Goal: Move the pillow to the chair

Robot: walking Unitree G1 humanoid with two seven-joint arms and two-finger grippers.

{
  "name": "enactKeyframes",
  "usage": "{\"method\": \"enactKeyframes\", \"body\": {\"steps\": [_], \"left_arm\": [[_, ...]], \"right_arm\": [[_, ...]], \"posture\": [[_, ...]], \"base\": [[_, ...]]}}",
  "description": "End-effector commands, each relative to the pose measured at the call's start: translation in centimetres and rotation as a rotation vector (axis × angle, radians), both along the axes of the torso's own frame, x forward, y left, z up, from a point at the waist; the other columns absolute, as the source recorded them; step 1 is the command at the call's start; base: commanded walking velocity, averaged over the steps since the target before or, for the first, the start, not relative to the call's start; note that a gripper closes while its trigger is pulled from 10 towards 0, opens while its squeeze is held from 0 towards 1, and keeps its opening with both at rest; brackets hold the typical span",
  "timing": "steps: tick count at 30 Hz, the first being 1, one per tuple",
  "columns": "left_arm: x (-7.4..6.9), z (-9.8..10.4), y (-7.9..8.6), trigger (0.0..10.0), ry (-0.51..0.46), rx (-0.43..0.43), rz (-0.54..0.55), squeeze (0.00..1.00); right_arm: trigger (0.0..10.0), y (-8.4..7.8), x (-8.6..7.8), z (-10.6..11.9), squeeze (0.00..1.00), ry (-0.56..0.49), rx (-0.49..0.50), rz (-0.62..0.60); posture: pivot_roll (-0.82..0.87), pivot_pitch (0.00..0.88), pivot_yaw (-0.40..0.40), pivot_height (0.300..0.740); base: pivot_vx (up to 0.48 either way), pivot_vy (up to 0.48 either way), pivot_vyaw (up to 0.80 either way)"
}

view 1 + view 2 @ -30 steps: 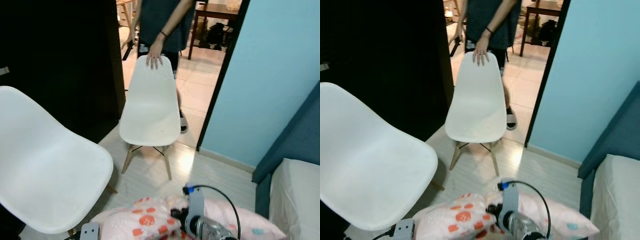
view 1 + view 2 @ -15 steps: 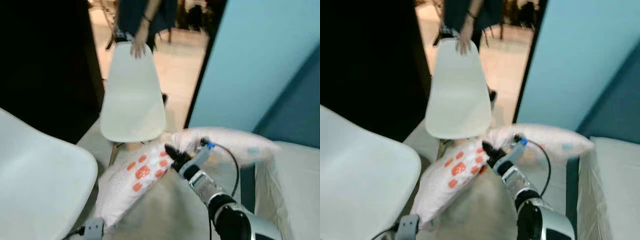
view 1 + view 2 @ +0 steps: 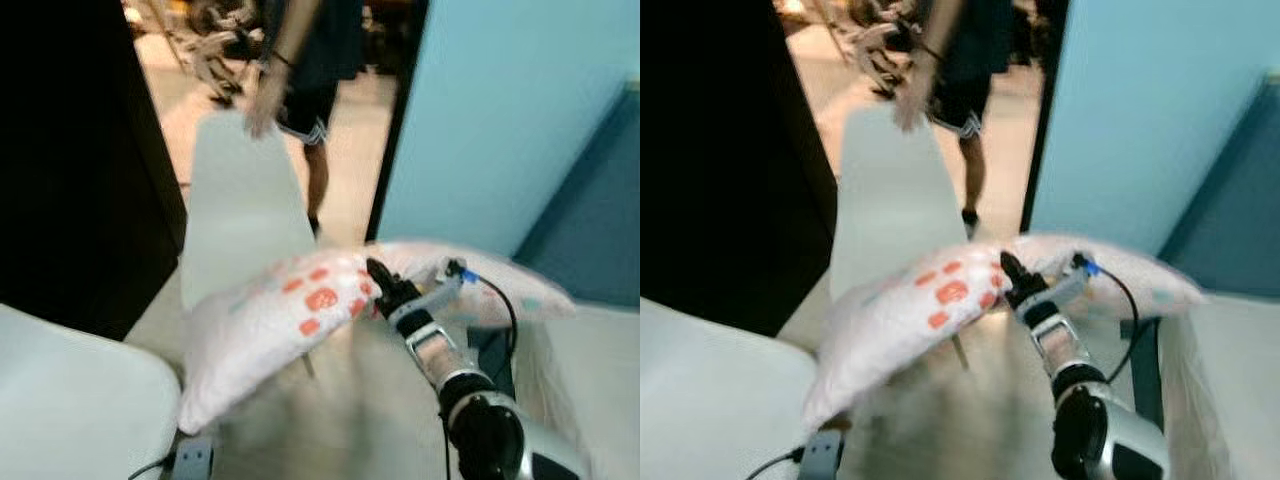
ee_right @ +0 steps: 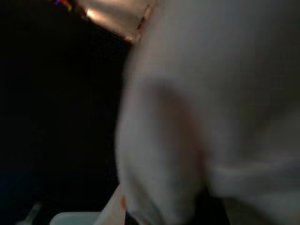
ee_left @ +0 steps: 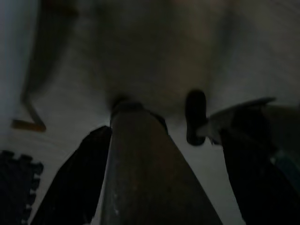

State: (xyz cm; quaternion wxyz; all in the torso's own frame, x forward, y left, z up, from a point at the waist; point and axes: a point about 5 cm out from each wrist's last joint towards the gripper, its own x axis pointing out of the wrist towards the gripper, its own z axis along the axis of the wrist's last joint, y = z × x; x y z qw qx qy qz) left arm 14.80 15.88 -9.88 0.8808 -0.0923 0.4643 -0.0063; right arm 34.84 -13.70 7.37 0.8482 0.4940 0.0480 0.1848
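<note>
1. Holding the pillow [image 3: 290,320] in the air, the right gripper [image 3: 378,280] pinches its middle with fingers pressed together on the cloth.
2. The pillow hangs in front of the far white chair [image 3: 235,215], above the floor.
3. A person's hand [image 3: 262,110] rests on that chair's back.
4. A second chair [image 3: 70,410] stands near on the left.
5. The left gripper [image 5: 154,136] hangs low in a dark view; its fingers cannot be told.

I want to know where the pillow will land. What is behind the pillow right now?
Behind the raised pillow, held by the right gripper, stands the white chair with a person's hand on its back. The pillow covers the front of the chair's seat and most of its legs.
</note>
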Motion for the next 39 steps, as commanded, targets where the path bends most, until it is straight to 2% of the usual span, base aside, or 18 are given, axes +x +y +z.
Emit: {"method": "enactKeyframes", "body": {"steps": [1, 16, 26, 32, 39], "left_arm": [[-1.4, -0.6, 0.3, 10.0, 0.055, 0.007, -0.005, 0.00], [-1.6, -0.6, 0.5, 10.0, 0.058, 0.013, -0.031, 0.00], [-1.7, -0.6, 0.6, 10.0, 0.061, 0.014, -0.040, 0.00], [-1.8, -0.6, 0.5, 10.0, 0.063, 0.013, -0.046, 0.00], [-1.9, -0.7, 0.5, 10.0, 0.067, 0.018, -0.051, 0.00]], "right_arm": [[10.0, 0.7, 0.5, 1.0, 0.00, -0.049, 0.021, 0.007], [10.0, 0.4, 1.0, 2.0, 0.00, -0.092, 0.029, -0.008], [10.0, 1.2, 1.0, 1.9, 0.00, -0.092, -0.005, 0.019], [10.0, 2.3, 0.0, -0.1, 0.00, -0.013, -0.133, 0.057], [10.0, 2.7, -0.5, -0.8, 0.00, 0.008, -0.176, 0.072]], "posture": [[0.00, 0.067, -0.050, 0.740], [0.00, 0.073, -0.049, 0.740], [0.01, 0.073, -0.048, 0.740], [0.01, 0.083, -0.042, 0.740], [0.02, 0.089, -0.039, 0.740]], "base": [[0.356, 0.000, 0.00], [0.362, 0.000, 0.00], [0.382, 0.000, 0.00], [0.383, 0.000, 0.00], [0.378, 0.000, 0.00]]}}
